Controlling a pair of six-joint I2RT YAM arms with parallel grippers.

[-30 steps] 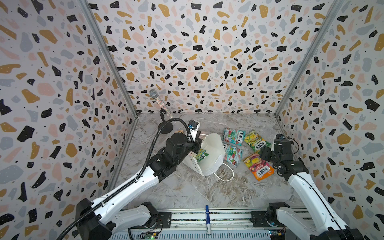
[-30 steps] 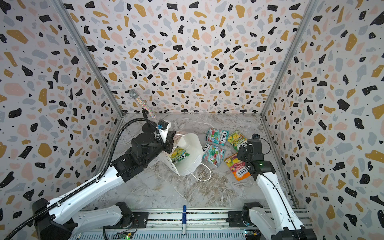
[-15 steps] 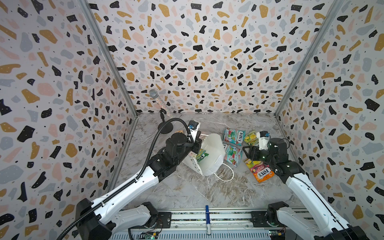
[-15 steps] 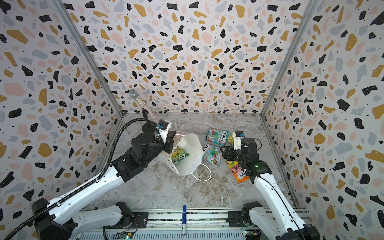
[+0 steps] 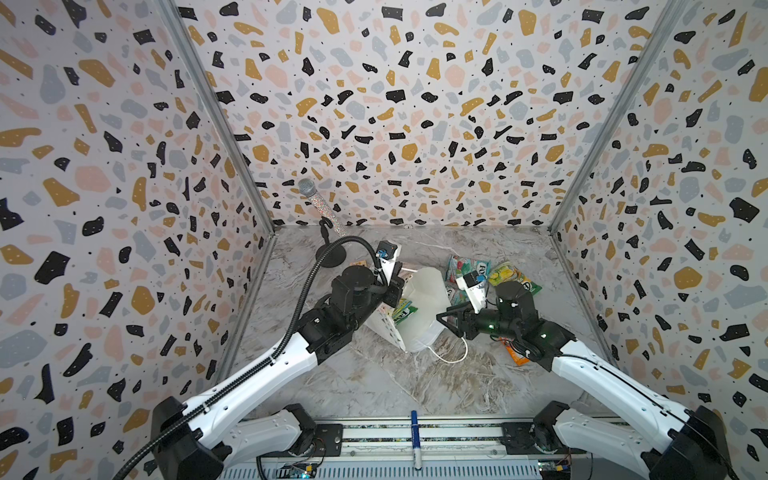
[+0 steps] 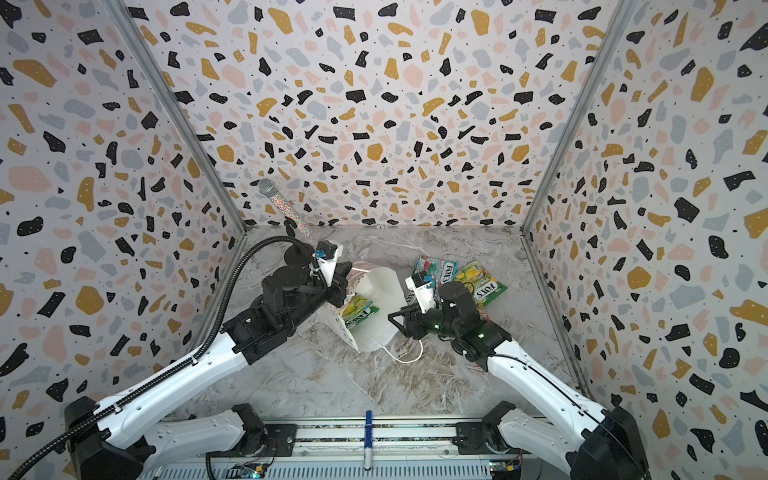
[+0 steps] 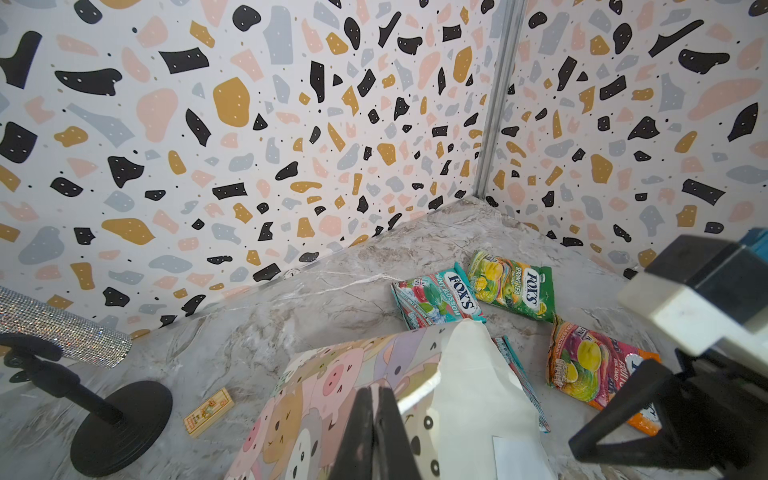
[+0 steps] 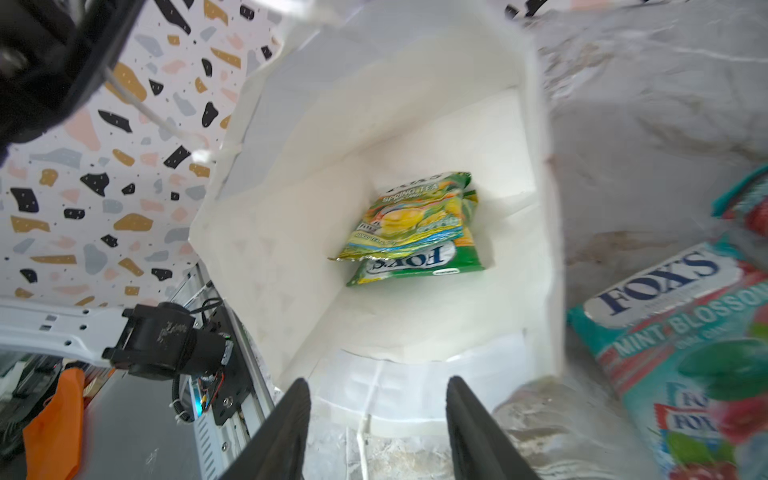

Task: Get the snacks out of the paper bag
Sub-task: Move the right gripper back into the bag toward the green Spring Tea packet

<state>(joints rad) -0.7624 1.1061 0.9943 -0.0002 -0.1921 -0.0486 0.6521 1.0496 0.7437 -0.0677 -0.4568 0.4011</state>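
I am looking down on the paper bag (image 5: 422,305), which is leaning over in the middle of the marble table (image 5: 374,386) with its mouth gaping up and to the right. The left gripper (image 5: 394,286) is pinching the bag's far-left rim. Its fingers (image 7: 361,432) are pressing tight together on the paper, against an outer wall printed with pastel cartoon pigs. The right gripper (image 8: 378,415) is hovering at the bag's mouth from the right, jaws standing partly apart and gripping nothing.

Two yellow-green FOX'S packets (image 8: 405,220) are lying deep inside the bag, one overlapping the other; in both top views they are showing through the mouth (image 6: 359,311).

The other snacks are lying out on the table to the right of the bag. A teal-red Mint Blossom packet (image 7: 436,299) and a yellow-green Spring Tea packet (image 7: 513,286) are sitting side by side at the far right, edges touching. A second teal-red packet (image 7: 518,376) is peeking out from behind the bag's edge. An orange packet (image 7: 598,374) is lying just right of that one, partly under the right arm in a top view (image 5: 515,355).

A glittery microphone (image 5: 318,203) is standing on its stand in the far-left corner, with a small wooden block (image 7: 208,411) lying near its base. A blue marker (image 5: 415,440) is resting on the near rail.
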